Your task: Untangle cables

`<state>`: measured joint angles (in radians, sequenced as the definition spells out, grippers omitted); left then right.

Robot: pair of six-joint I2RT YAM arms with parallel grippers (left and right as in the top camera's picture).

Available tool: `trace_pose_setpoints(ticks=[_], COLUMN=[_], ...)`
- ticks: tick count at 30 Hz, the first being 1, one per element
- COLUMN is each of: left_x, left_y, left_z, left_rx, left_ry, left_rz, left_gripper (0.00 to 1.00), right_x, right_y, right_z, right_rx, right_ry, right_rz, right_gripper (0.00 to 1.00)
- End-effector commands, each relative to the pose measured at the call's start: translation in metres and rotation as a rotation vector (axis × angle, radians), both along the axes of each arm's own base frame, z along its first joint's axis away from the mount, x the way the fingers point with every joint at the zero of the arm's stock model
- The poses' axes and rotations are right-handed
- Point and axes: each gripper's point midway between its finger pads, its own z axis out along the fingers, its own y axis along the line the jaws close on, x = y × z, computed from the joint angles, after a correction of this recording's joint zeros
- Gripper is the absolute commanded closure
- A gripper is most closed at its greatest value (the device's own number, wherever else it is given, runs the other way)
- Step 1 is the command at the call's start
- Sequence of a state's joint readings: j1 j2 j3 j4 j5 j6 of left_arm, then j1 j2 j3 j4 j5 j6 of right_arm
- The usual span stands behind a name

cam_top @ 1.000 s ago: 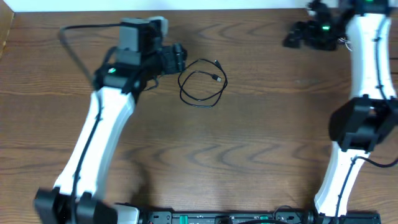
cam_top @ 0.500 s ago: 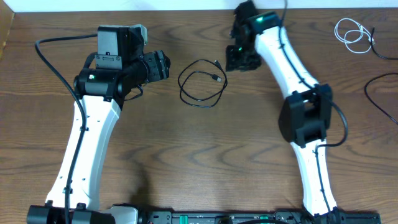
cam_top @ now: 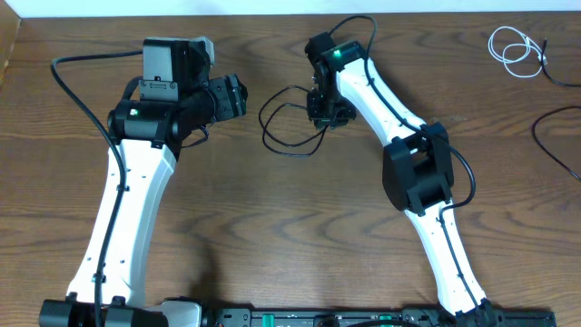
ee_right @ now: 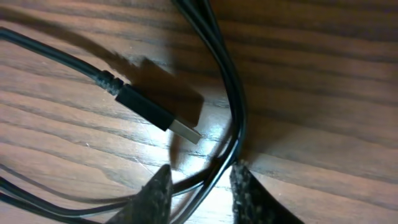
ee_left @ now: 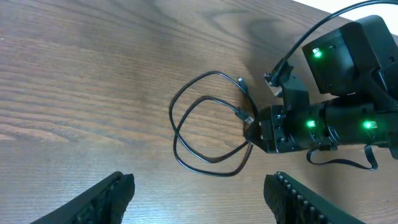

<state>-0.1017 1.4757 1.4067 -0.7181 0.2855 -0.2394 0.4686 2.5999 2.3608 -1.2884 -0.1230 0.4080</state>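
The black cable (cam_top: 289, 153) lies in a loose double loop on the wooden table, between the two arms. My right gripper (cam_top: 325, 118) is down at the loop's right side. In the right wrist view its jaws (ee_right: 202, 193) are narrowed to either side of two black strands (ee_right: 236, 106), with some table still showing between them. A USB plug (ee_right: 158, 112) lies just beyond. My left gripper (ee_left: 199, 193) stands wide open and empty, short of the black cable's loop (ee_left: 172, 112). The white cable (cam_top: 510, 47) sits coiled at the far right corner.
A thicker black wire (cam_top: 545, 136) curves along the right table edge. The left arm's own black wire (cam_top: 77, 95) arcs over the table at the far left. The table's back edge (cam_top: 272, 14) runs well behind both grippers.
The right arm swung from the far right corner over to the black cable and came down on its right side. Its jaws narrowed from wide open. The left arm barely moved.
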Motion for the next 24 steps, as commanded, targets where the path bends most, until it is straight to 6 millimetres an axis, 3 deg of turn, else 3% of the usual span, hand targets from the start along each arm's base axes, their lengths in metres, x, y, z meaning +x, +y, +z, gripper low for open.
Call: trace_pose_setpoints(ticks=[1, 5, 8, 10, 12, 15, 16, 18, 19, 20, 21, 22, 24], left_x=[0.001, 0.001, 0.001, 0.001, 0.002, 0.002, 0.002, 0.002, 0.002, 0.002, 0.002, 0.002, 0.002], left_y=[0.002, 0.002, 0.002, 0.002, 0.002, 0.002, 0.002, 0.002, 0.002, 0.002, 0.002, 0.002, 0.002], left_z=[-0.002, -0.002, -0.002, -0.002, -0.002, -0.002, -0.002, -0.002, -0.002, -0.002, -0.002, -0.002, -0.002], left_rx=[0.001, 0.001, 0.001, 0.001, 0.001, 0.001, 0.001, 0.001, 0.001, 0.001, 0.001, 0.001, 0.001], left_ry=[0.011, 0.011, 0.011, 0.011, 0.010, 0.010, 0.010, 0.010, 0.010, 0.010, 0.010, 0.010, 0.010], left_rz=[0.012, 0.012, 0.012, 0.012, 0.012, 0.012, 0.013, 0.013, 0.012, 0.013, 0.013, 0.013, 0.013], left_gripper=[0.28, 0.28, 0.28, 0.28, 0.28, 0.28, 0.28, 0.28, 0.28, 0.28, 0.28, 0.28, 0.28], right_x=[-0.007, -0.019, -0.027, -0.023, -0.009, 0.018, 0.026, 0.030, 0.031, 0.031, 0.030, 0.027, 0.022], right_y=[-0.004, -0.010, -0.015, -0.020, -0.028, -0.041, -0.045, -0.054, -0.065, -0.089, -0.099, -0.130, -0.159], right_z=[-0.016, -0.034, -0.048, -0.045, -0.025, 0.042, 0.078, 0.118, 0.149, 0.194, 0.209, 0.246, 0.276], right_rx=[-0.083, -0.174, -0.205, -0.204, -0.181, -0.036, 0.052, 0.121, 0.163, 0.204, 0.210, 0.212, 0.206], right_ry=[0.006, 0.013, 0.032, 0.027, -0.007, -0.085, -0.135, -0.193, -0.244, -0.327, -0.357, -0.434, -0.502], right_rz=[-0.021, -0.030, -0.038, -0.040, -0.036, 0.036, 0.089, 0.107, 0.111, 0.095, 0.085, 0.031, -0.022], right_gripper=[0.76, 0.83, 0.99, 0.99, 0.99, 0.99, 0.99, 0.99, 0.99, 0.99, 0.99, 0.99, 0.99])
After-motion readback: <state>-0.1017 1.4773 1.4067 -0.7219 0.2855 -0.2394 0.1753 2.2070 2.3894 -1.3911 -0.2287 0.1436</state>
